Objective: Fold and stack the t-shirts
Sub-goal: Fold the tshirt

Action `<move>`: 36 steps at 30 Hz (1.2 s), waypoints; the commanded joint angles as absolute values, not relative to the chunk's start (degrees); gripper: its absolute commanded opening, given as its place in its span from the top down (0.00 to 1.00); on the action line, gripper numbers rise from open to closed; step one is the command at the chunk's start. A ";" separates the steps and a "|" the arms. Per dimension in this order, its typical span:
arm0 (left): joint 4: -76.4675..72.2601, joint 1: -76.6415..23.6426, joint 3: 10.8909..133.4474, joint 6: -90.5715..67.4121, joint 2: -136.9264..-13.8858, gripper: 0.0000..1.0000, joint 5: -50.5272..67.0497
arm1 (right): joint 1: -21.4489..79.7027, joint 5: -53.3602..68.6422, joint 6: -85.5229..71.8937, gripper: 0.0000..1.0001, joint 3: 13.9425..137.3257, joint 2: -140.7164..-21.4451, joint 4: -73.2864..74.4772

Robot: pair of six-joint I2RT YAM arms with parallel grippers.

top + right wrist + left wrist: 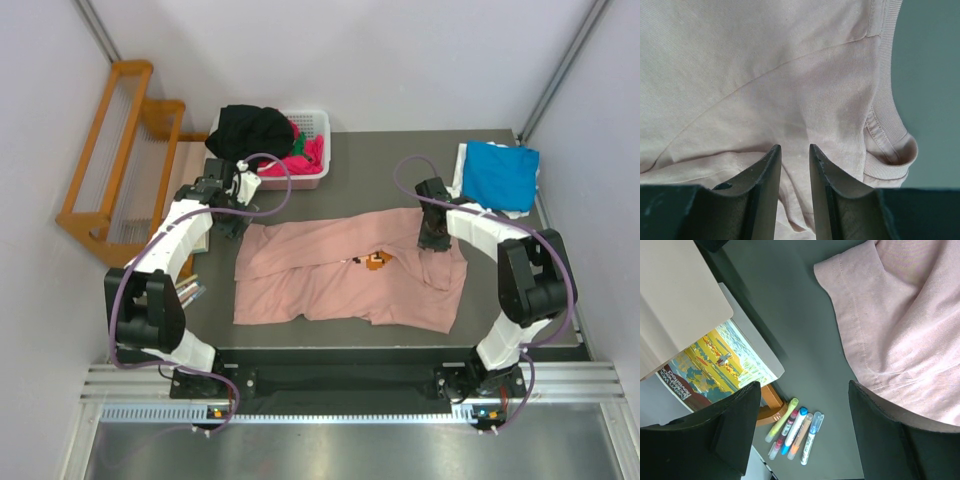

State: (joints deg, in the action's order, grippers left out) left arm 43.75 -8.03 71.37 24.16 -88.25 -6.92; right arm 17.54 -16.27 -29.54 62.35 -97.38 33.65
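On the desk (360,170) lies the limp, light pink t-shirt (350,275), best pinched at a seamed edge; left gripper (804,387) jaws spread beside its bottom hem, right gripper (795,150) jaws nearly together by the collar (890,160), whether pinching cloth I cannot tell.

Shirts: six visible. One pink shirt (340,280) at centre, one blue shirt on one white shirt at 2 o'clock, and three at 11 o'clock in the basket (318,125): black shirt (250,130), magenta shirt (305,160), green shirt (297,133). Baskets: one. Wooden racks: one rack (115,150) at 10 o'clock. Markers (795,432): five. Arms: two, left arm (170,240) and right arm (490,235).
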 commanded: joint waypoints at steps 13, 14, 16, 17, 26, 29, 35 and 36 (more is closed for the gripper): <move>43.24 -8.09 72.33 23.99 -86.48 0.25 -6.77 | 23.02 -14.41 -28.83 0.71 63.90 -96.77 32.52; 43.24 -8.09 72.33 23.99 -86.48 0.25 -6.77 | 23.46 -14.50 -28.92 0.71 63.90 -96.77 32.52; 43.16 -8.09 72.33 24.08 -86.48 0.25 -6.77 | 23.73 -14.41 -29.27 0.71 63.63 -96.86 32.52; 43.15 -8.09 72.33 24.08 -86.40 0.25 -6.85 | 24.17 -14.41 -29.27 0.71 63.55 -96.86 32.52; 43.15 -8.09 72.25 24.08 -86.31 0.25 -6.77 | 25.75 -13.45 -29.88 0.71 62.67 -97.03 32.17; 43.07 -8.09 72.25 24.08 -86.31 0.25 -6.77 | 27.42 -13.10 -30.41 0.72 62.23 -96.59 32.43; 42.98 -8.09 72.42 23.91 -86.48 0.25 -6.77 | 32.51 -11.52 -31.81 0.72 60.47 -94.84 33.40; 43.07 -8.09 72.51 23.82 -86.48 0.25 -6.68 | 33.30 -10.90 -31.99 0.73 60.21 -94.49 33.57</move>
